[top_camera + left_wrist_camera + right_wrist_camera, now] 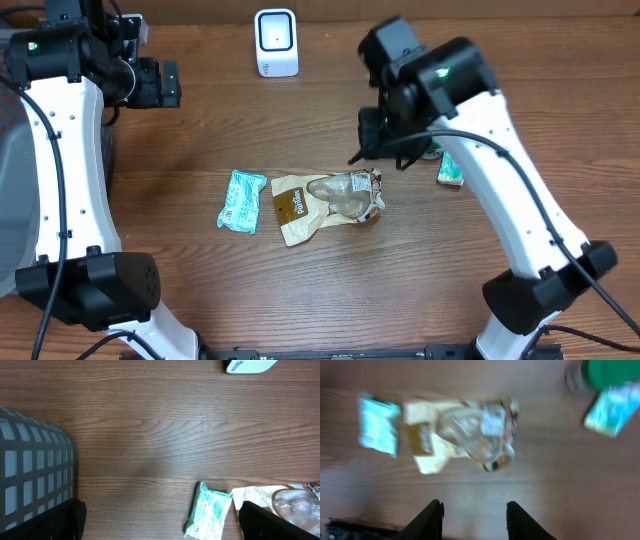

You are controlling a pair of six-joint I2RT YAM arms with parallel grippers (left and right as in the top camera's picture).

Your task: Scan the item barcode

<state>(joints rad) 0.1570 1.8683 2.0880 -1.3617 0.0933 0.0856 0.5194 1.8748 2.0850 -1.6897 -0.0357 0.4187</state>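
Hovering near the snack packet (328, 203), right gripper (475, 505) jaws stand parted and empty; left gripper (160, 515) jaws gape wide.

Brown wood-grain table (200, 290) has got a white boxy scanner (275, 43) at the back, plus a teal plastic packet (241, 201) just beside a crinkly tan bag (325, 203) mid-table.

Right wrist view blurred: I cannot read the snack bag (470, 435), and a green object (610, 370) at one o'clock is cut by the edge.
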